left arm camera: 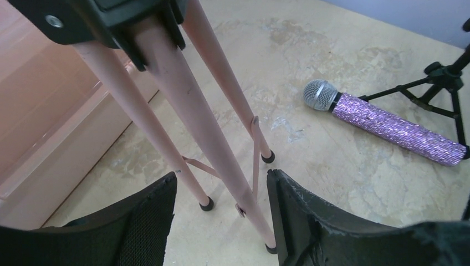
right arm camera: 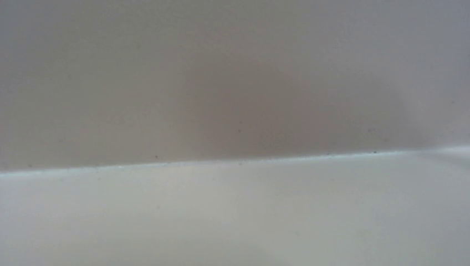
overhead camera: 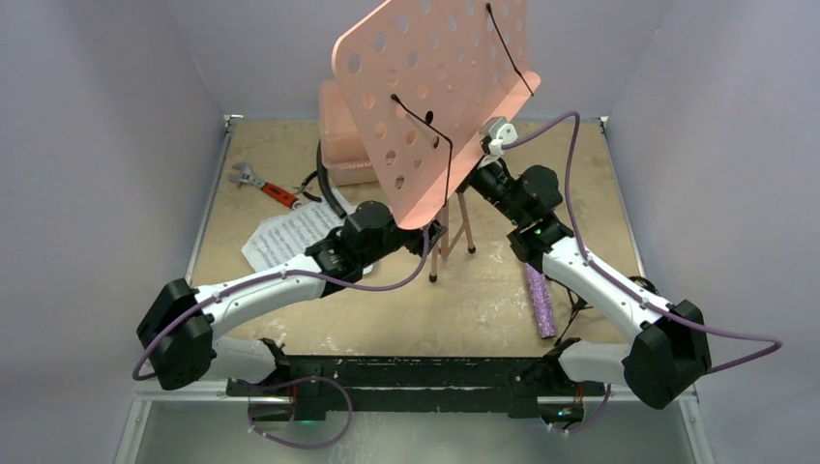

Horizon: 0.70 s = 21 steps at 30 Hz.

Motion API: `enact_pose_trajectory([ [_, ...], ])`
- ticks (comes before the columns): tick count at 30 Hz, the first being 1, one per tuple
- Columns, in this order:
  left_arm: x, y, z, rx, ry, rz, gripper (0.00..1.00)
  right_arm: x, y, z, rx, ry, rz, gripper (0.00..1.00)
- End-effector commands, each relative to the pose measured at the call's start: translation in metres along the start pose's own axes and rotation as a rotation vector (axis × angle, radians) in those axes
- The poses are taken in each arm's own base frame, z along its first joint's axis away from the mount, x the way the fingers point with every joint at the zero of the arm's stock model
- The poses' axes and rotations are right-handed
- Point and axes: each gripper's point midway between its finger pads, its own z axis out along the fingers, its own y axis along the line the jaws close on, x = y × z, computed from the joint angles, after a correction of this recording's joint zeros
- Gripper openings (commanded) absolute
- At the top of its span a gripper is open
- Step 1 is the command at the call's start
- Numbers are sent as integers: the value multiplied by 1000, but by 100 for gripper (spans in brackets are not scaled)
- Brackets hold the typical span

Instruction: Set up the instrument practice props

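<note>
The pink music stand (overhead camera: 430,87) stands on its tripod legs near the middle of the bench (overhead camera: 483,309), its plate tilted. The left end effector (left arm camera: 221,176) is spread wide, its fingers (left arm camera: 149,221) straddling one leg and not closed on it. The right end effector (overhead camera: 490,159) reaches behind the plate, and I cannot tell whether it grips. The microphone (overhead camera: 540,300) lies flat to the right of the stand, near the small black tripod (left arm camera: 443,83). The sheet music (overhead camera: 290,235) lies to the left
</note>
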Motion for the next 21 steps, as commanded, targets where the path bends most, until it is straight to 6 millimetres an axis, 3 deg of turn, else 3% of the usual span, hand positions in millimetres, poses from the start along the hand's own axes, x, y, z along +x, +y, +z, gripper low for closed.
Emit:
enact_pose_trajectory([
  [1, -31, 12, 12, -107, -81, -22, 58, -171, 15, -19, -11, -500, -137, 0],
  [4, -28, 14, 17, -141, -71, -22, 50, -171, 15, -19, -12, -502, -135, 0],
  [9, -19, 18, 20, -167, -40, -13, 29, -173, 15, -19, -12, -512, -129, 0],
  [13, -12, 18, 17, -160, -6, 16, 2, -177, 16, -19, -13, -519, -131, 0],
  [21, 9, 28, -3, -201, 109, 67, 0, -196, 20, -19, -35, -567, -146, 0],
])
